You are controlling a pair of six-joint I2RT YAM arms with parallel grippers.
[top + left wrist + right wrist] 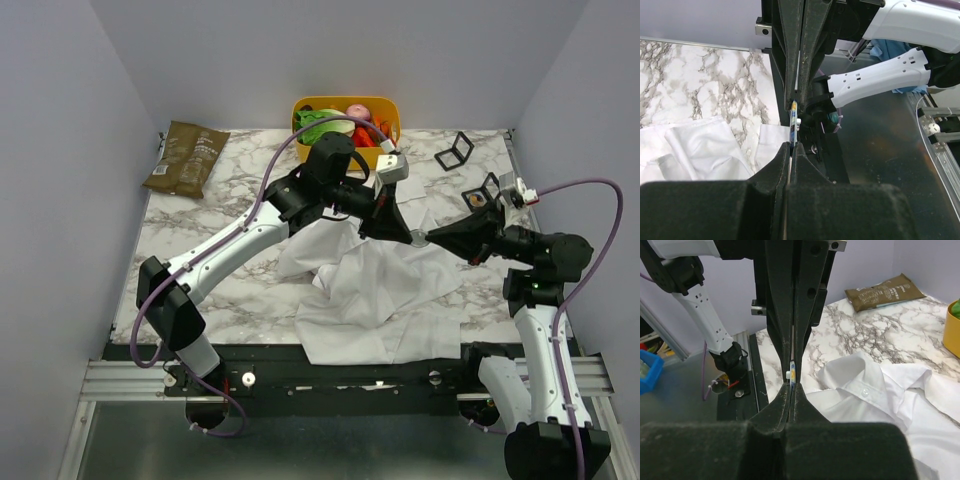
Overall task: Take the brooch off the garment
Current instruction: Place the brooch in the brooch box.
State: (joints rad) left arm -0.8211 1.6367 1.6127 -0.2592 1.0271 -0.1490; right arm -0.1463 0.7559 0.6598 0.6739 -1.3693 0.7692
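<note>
Brooch (794, 120) stood edge-on in the air, a thin blue, yellow and white sliver caught between the two tools where they met tip to tip. That meeting point hung over the far right part of the shirt (380, 300), which lay crumpled right of the desk's middle, its hem draped over the near edge. The brooch hung well clear of the cloth.

Bare desk (230, 200) spread wide to the shirt's left, as far as a brown bag (188, 157) near the far left corner. A yellow bin (330, 101) stood at the far edge, just behind the left arm's wrist. Two small black frames (455, 150) lay towards the far right corner. Right of the shirt only a narrow strip of marble ran to the desk's edge. Walls closed in the left, far and right sides.

Left tool (405, 233) had its fingers pressed together to a hairline slit, seemingly nipping one end of the brooch. Right tool (432, 240), equally closed, seemed to pinch the other end.
</note>
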